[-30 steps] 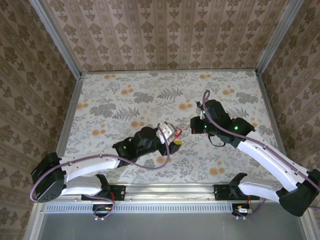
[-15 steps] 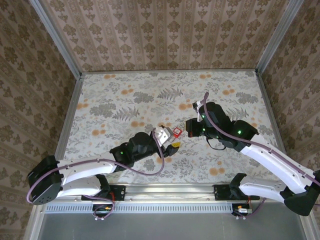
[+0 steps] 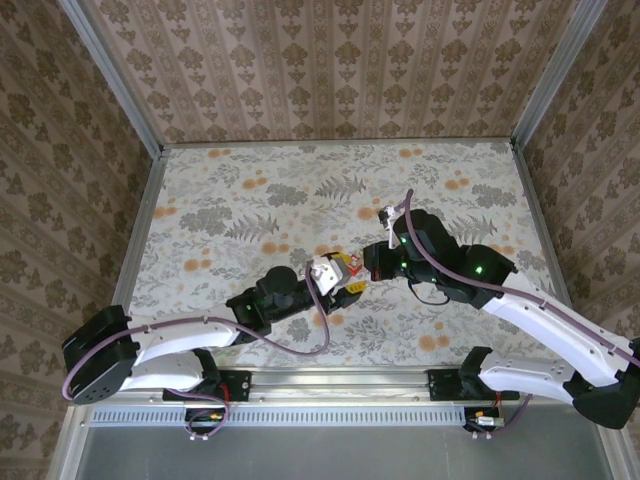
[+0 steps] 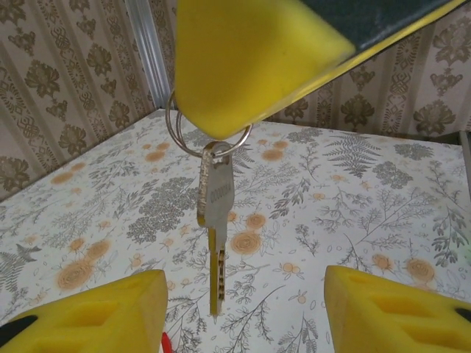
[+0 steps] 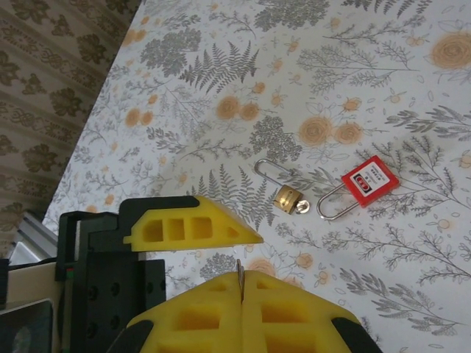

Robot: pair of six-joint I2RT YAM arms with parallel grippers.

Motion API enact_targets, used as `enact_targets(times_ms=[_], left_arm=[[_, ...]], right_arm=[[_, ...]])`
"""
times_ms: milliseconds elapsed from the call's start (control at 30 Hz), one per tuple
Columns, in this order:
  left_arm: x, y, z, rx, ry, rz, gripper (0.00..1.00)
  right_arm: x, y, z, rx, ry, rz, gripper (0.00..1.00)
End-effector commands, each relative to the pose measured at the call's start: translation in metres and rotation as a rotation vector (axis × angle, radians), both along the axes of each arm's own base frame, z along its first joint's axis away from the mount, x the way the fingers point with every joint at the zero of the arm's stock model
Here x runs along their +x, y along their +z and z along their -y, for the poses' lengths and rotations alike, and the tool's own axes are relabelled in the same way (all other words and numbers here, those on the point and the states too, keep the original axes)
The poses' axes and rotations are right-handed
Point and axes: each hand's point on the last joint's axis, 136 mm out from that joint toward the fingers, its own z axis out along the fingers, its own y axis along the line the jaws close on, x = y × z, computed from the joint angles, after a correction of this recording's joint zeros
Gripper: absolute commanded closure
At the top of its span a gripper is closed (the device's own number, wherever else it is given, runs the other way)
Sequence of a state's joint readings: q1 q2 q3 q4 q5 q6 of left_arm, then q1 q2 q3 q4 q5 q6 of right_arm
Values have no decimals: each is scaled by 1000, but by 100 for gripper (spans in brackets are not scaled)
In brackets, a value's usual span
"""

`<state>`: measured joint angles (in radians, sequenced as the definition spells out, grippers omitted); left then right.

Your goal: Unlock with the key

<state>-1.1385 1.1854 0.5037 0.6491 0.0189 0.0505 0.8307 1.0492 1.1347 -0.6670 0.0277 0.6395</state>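
Note:
My right gripper is shut on a thin metal key ring. A silver key and a second one behind it hang from the ring. In the left wrist view the keys dangle between the yellow fingers of my left gripper, which stands open and touches neither key. A small brass padlock and a red padlock lie side by side on the floral table, ahead of the right gripper. In the top view the left gripper and the right gripper meet near the table's middle, beside the red padlock.
The table has a flowered cloth and patterned walls on three sides, with metal posts at the corners. One yellow finger of the left gripper sits just in front of the right fingers. Open cloth lies at the back and left.
The two grippers are closer to each other, the left hardly moving, the right moving left. The left jaws have narrowed a little round the hanging keys.

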Motion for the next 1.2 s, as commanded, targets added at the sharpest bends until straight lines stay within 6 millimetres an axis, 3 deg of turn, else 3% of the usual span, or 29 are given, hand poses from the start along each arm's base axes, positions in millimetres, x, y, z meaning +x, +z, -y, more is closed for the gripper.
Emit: enact_targets(times_ms=[0, 333, 567, 800, 900, 1067, 1167], left_arm=[[3, 8, -1, -47, 19, 28, 45], [5, 12, -8, -73, 44, 31, 70], [4, 9, -10, -57, 39, 26, 98], [0, 8, -10, -35, 21, 15, 100], [-3, 6, -8, -10, -2, -5, 100], [-11, -3, -6, 23, -87, -83, 100], [-14, -7, -10, 42, -165, -186, 100]], right_arm=[[-5, 8, -7, 59, 20, 4, 100], [-8, 1, -7, 63, 21, -14, 100], [-10, -5, -7, 61, 18, -25, 100], [-13, -4, -5, 38, 50, 0, 100], [-13, 3, -4, 30, 75, 36, 92], [-14, 36, 10, 19, 136, 227, 63], [-10, 50, 17, 79, 169, 333, 58]])
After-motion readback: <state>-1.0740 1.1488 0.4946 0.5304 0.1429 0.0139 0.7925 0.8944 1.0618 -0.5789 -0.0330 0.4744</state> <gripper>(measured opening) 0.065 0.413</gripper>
